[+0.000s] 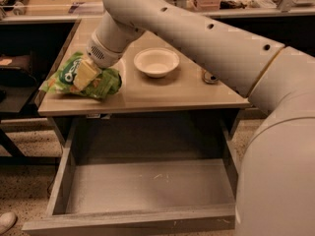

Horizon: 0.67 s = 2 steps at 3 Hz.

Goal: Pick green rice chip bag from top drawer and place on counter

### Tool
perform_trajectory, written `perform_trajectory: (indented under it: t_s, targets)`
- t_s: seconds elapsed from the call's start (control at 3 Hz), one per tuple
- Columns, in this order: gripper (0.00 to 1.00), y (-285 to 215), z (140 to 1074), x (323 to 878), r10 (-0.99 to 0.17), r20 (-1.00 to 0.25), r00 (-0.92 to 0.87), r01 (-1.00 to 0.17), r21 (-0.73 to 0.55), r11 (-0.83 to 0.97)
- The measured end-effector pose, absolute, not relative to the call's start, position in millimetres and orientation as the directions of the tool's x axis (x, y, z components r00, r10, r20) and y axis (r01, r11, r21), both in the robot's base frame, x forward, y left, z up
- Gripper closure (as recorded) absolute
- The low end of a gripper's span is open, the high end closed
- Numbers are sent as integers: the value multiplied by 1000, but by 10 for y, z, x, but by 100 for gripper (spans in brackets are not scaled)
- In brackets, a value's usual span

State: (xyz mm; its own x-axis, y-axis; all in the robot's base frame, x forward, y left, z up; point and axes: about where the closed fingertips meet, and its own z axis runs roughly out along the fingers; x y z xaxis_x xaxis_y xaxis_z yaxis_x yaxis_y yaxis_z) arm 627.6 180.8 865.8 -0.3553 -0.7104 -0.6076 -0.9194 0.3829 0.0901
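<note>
The green rice chip bag lies crumpled at the front left corner of the counter, its dark-green round logo facing up. My gripper reaches down from the arm's wrist and is opening to release the bag, with one pale finger lying across the bag's top. The bag rests on or just above the tabletop. The top drawer below the counter is pulled wide open and its flat grey bottom is bare.
A white bowl stands mid-counter just right of the bag. A small can-like object sits at the counter's right, partly behind my arm. My large arm fills the right side. A white shoe shows at the bottom left floor.
</note>
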Motion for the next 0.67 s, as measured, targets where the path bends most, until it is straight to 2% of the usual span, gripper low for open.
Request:
perform_trajectory:
  t_s: [0.33,0.67]
  targets:
    - [0,1809,8657,6276,-710,-608,-355,-919,90,383]
    - [0,1809,8657,6276,-710,-607,-355,-919,90,383]
